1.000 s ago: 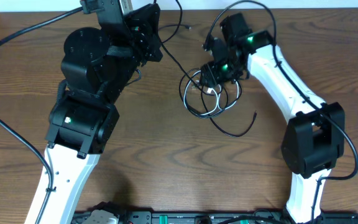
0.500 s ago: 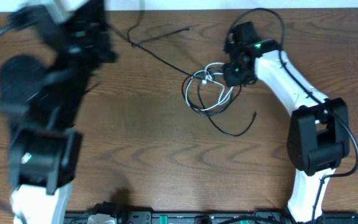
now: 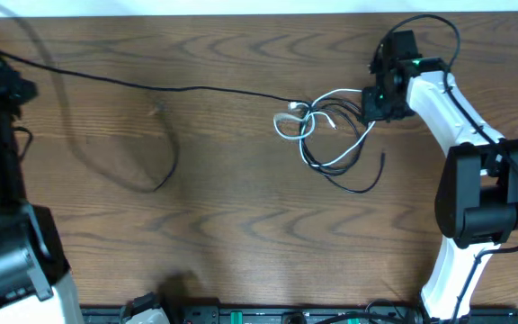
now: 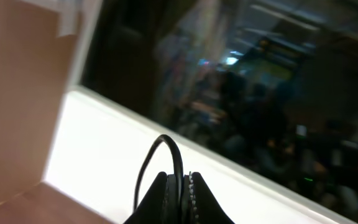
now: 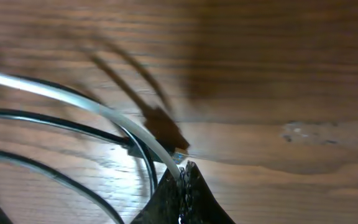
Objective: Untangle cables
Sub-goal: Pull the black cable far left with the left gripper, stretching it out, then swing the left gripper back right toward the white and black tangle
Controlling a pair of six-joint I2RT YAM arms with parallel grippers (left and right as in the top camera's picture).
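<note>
Brown wood-grain table (image 3: 241, 243) seen from overhead, with a tangle of cables (image 3: 324, 135) lying right of centre, toward the far edge. The tangle is a few thin white and black loops crossing one another. One long black cable (image 3: 196, 88) runs from the tangle in a nearly straight line across the table to the far left, where the black left arm stands at the frame edge. A further black strand (image 3: 174, 157) curves on the wood beneath that line. A short black tail (image 3: 367, 184) trails out of the tangle toward the near side. The white right arm (image 3: 448, 99) reaches in from the right, its right gripper (image 5: 182, 177) at the tangle's right edge, low over the wood; the wrist view shows its fingers pressed together on a white cable (image 5: 73, 94), with black strands beside it. The left gripper (image 4: 180, 186) is raised, facing a blurred dark window, its fingers pinched closed on a black cable that arches up from between them.
</note>
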